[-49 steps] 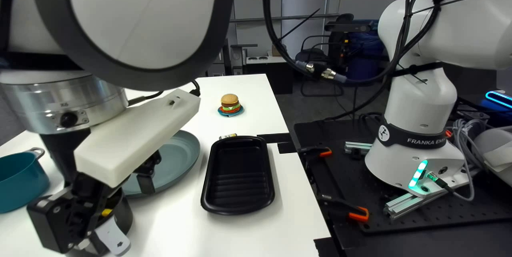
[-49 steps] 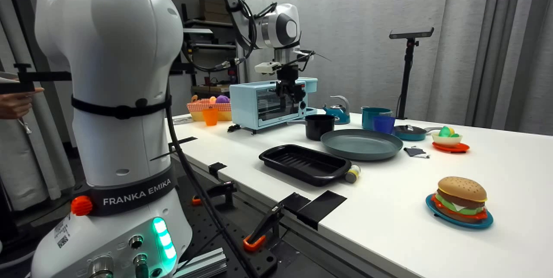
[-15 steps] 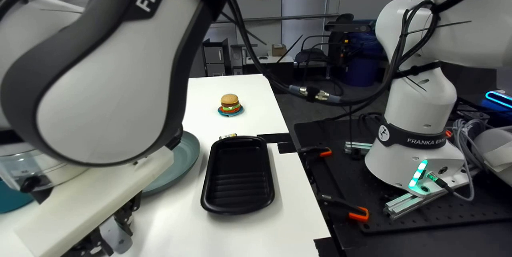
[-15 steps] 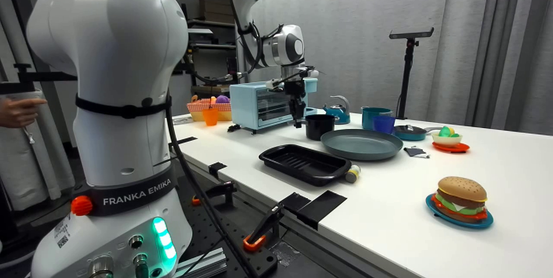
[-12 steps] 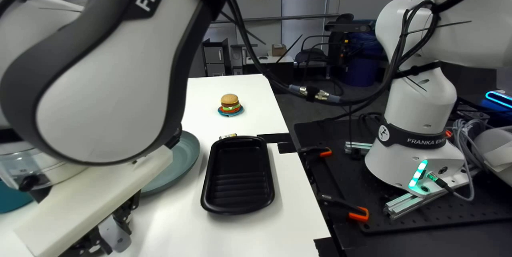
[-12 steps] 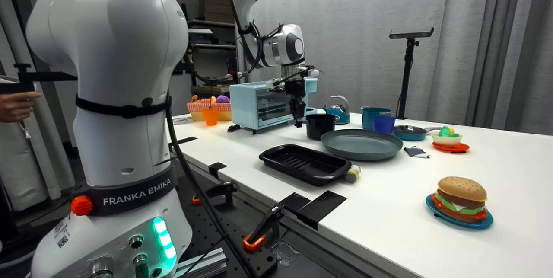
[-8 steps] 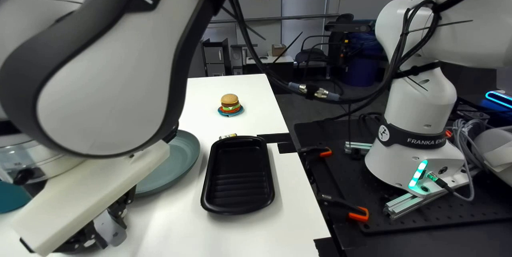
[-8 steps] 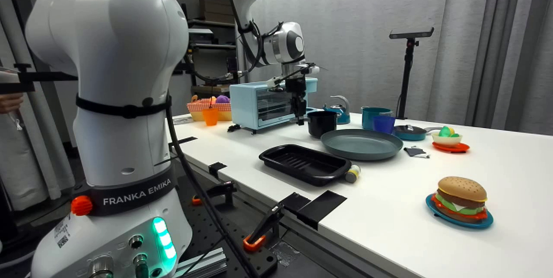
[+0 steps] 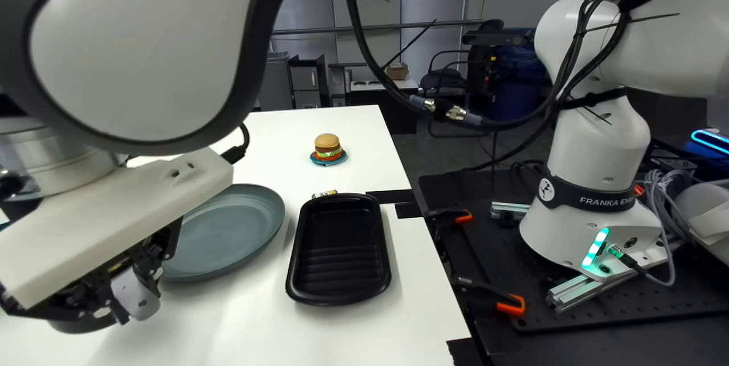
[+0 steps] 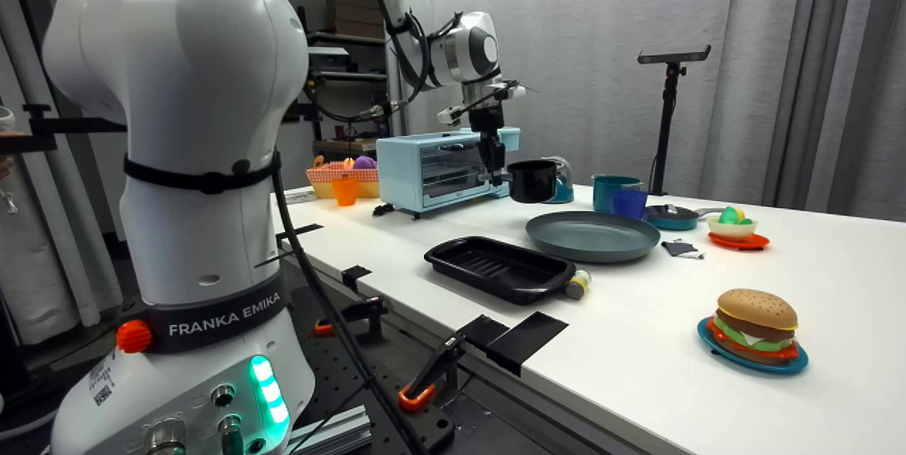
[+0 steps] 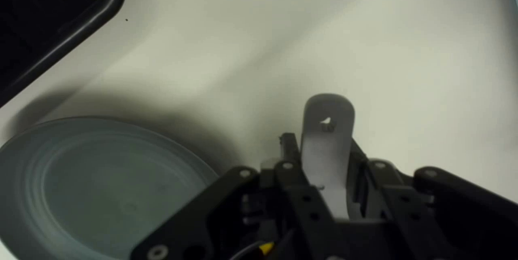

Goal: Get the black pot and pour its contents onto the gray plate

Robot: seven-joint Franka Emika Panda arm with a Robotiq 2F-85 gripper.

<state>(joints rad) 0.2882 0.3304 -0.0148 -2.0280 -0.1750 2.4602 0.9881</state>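
The scene holds one black pot (image 10: 532,182), one teal pot (image 10: 603,194), one gray plate (image 10: 593,234), one black tray (image 9: 340,258), one burger (image 10: 754,324), one kettle (image 10: 564,189), one toaster oven (image 10: 433,170), one orange cup (image 10: 345,191), one blue cup (image 10: 628,204) and two clamps (image 10: 434,371).

So our arm (image 10: 191,44) is glossy white, with thick dark grey trim (image 9: 257,53) up above the gripper (image 11: 323,146). The gripper's mostly black — dotted with little silvery screws (image 11: 158,252). Above it we've got a silver collar (image 9: 74,164) and a boxy off-white block (image 9: 119,221). Between gripper and base (image 10: 180,377), black cables (image 9: 354,10) with silver connectors (image 9: 455,113). Well apart from the gripper — our black FRANKA EMIKA band (image 10: 219,320), teal light strip (image 10: 270,390), orange knob (image 10: 134,336).
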